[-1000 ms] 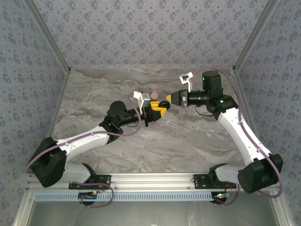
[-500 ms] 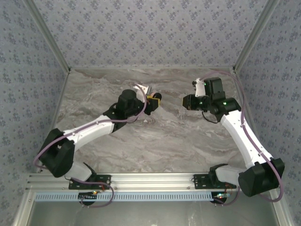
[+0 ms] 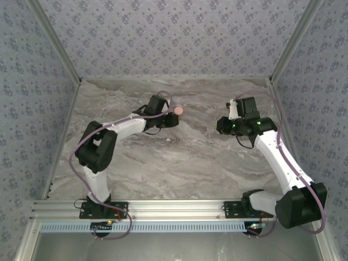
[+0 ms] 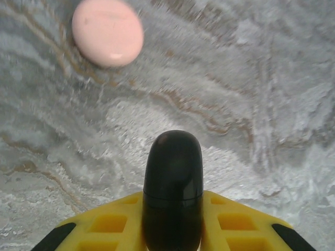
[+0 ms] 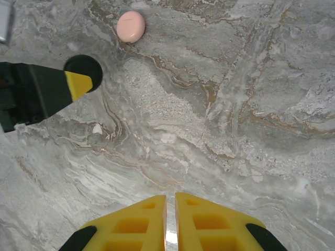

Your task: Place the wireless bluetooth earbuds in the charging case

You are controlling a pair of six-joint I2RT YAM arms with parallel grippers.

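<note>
Grey marbled table (image 3: 179, 163) carries 1 pink disc (image 3: 178, 110) and 1 tiny pale piece (image 5: 97, 128).

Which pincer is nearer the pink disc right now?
Left. The left pincer, holding a black case, sits just beside the pink disc; the right pincer is farther off to its right.

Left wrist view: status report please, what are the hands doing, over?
Left hand shut on black case. Right hand closed, empty. Pink case on table, apart. Nothing in the way.
</note>
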